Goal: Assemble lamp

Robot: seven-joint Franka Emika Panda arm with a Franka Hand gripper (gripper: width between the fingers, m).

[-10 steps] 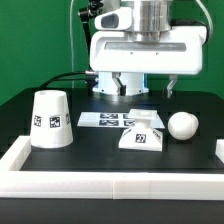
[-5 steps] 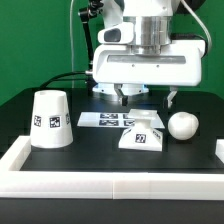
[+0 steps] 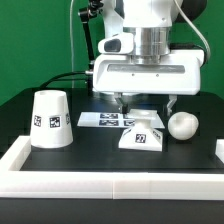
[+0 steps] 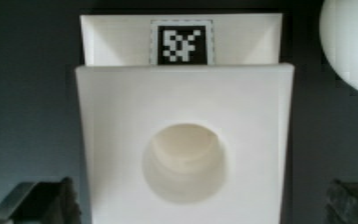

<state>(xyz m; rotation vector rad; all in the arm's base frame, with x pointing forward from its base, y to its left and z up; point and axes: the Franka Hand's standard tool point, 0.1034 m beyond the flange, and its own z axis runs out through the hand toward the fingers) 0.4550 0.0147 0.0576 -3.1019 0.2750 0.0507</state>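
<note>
The white lamp base (image 3: 143, 132), a low slope-sided block with a tag, sits on the black table at centre. In the wrist view the base (image 4: 186, 130) fills the middle, with an oval socket in its top. My gripper (image 3: 146, 103) hangs open directly above the base, its fingers (image 3: 121, 102) spread wider than the block and level with its top. Its dark fingertips (image 4: 37, 200) show at either side of the base. The ball-shaped bulb (image 3: 182, 125) lies to the exterior view's right of the base. The cone shade (image 3: 50, 120) stands at the exterior view's left.
The marker board (image 3: 105, 119) lies flat just behind the base. A white raised border (image 3: 110, 186) frames the table at the front and sides. The robot arm body (image 3: 150, 60) looms above the middle.
My gripper has come down towards the base. The lamp parts have not moved.
</note>
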